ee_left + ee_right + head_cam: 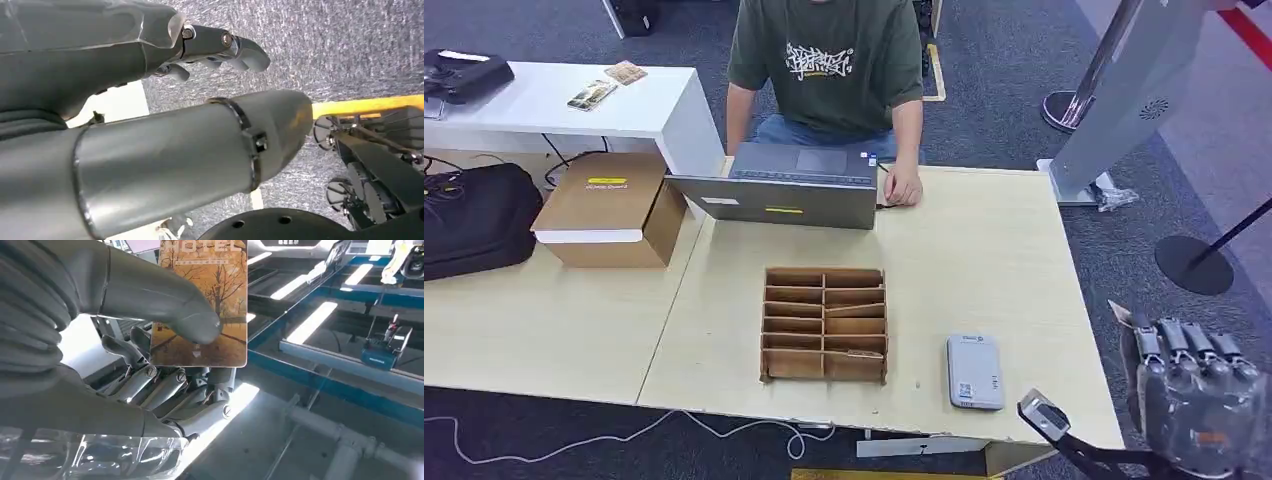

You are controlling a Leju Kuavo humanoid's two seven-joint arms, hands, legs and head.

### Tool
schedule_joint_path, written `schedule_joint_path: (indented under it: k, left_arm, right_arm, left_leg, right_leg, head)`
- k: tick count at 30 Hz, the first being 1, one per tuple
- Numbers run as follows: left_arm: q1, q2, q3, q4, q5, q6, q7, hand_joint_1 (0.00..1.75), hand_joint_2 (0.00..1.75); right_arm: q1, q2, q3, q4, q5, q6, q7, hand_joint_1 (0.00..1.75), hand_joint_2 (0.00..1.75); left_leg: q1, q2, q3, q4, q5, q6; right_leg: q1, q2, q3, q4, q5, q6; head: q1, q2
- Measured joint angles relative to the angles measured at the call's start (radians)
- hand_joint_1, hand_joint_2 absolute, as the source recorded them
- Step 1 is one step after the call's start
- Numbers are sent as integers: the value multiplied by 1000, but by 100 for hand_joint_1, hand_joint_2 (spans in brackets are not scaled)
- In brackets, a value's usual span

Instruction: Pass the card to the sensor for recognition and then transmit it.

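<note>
Pale wood table (1004, 250) on grey carpet (1024, 70).
Sensor (974, 371) lies lower centre; right robot hand (165, 385) pinches the card (202, 305); left robot hand (165, 55) hangs empty, fingers loosely apart.

An office-style robot test area with a mock reception desk — a person in a dark green printed T-shirt (826, 62) sits at the far edge of a pale wooden table (984, 260) behind an open laptop (786, 186). Grey carpet (1024, 70) covers the floor. A white side desk (554, 100), a cardboard box (610, 208), a black bag (476, 218) and loose cables (604, 436) sit nearby — beside a stanchion base (1192, 264) and grey kiosk stand (1124, 90).
</note>
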Motion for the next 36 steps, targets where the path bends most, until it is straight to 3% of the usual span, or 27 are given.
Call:
schedule_joint_path:
  k: [12, 17, 21, 24, 27, 29, 30, 31, 32, 34, 36]
  left_arm:
    - [-4, 1, 0, 0, -42, 2, 1, 0, 0]
    - [-7, 1, 0, 0, -50, 2, 2, 0, 0]
    - [-13, 5, 0, -1, -85, 2, 8, 0, 0]
    - [-15, 8, 0, -4, -113, 2, 10, 0, 0]
    - [-20, 13, 0, -5, -131, 2, 11, 0, 0]
    - [-22, 16, 0, -7, -137, 1, 15, 0, 0]
    - [-24, 18, 0, -10, -141, 0, 17, 0, 0]
    - [-27, 18, 0, -10, -145, 0, 19, 0, 0]
    - [-29, 19, 0, -11, -147, 0, 21, 0, 0]
    - [-35, 20, 0, -13, -151, 0, 24, 0, 0]
    - [-33, 20, 0, -18, -151, 0, 26, 0, 0]
  right_arm:
    - [-75, -1, 72, 96, 0, 0, 34, 175, 175]
    - [-165, -17, 129, 154, 0, 0, 130, 175, 175]
    - [-269, -40, 199, 225, 0, 0, 255, 175, 175]
    - [-329, -95, 266, 276, 1, 0, 423, 175, 175]
    - [-419, -211, 403, 358, 2, 0, 689, 175, 175]
    - [-520, -305, 557, 435, 3, 1, 955, 175, 175]
    - [-581, -336, 653, 490, 3, 1, 1150, 175, 175]
    - [-632, -365, 760, 534, 3, 1, 1300, 175, 175]
    - [-675, -387, 864, 577, 2, 1, 1400, 175, 175]
    - [-739, -415, 1029, 666, 3, 1, 1400, 175, 175]
    - [-782, -419, 1119, 726, 3, 1, 1395, 175, 175]
  left_leg:
    - [0, -1, -1, 0, 0, 0]
    - [0, -1, 0, 0, 1, 0]
    - [0, -1, 1, 0, 3, 0]
    - [0, -1, 0, 0, 3, 0]
    - [0, 0, -2, 0, 4, 0]
    - [-1, 1, -5, 0, 4, 0]
    - [-1, 2, -4, 0, 5, -1]
    - [-1, 3, -2, 0, 6, -1]
    - [0, 3, -2, 0, 6, -1]
    - [1, 1, -2, 1, 7, -1]
    - [2, -5, -4, 1, 8, -2]
  right_leg:
    - [0, -1, 1, 1, 0, 0]
    - [0, -1, 1, 1, 0, 0]
    - [0, 0, 1, 1, 1, -1]
    - [0, -1, 1, 1, 1, 0]
    - [0, 0, 1, 1, 2, 0]
    - [-1, 1, 0, 2, 5, 0]
    - [-1, 2, -2, 2, 6, -1]
    - [-1, 3, -3, 1, 6, -1]
    - [-1, 3, -3, 1, 6, -1]
    - [0, 1, -3, 1, 6, -1]
    - [0, -3, -3, 2, 6, -1]
  head:
    - [0, 0]
    - [0, 0]
    - [0, 0]
    - [0, 0]
    - [1, 0]
    - [0, 0]
    - [0, 0]
    - [1, 0]
    - [0, 0]
    - [-2, 0]
    - [-2, 0]
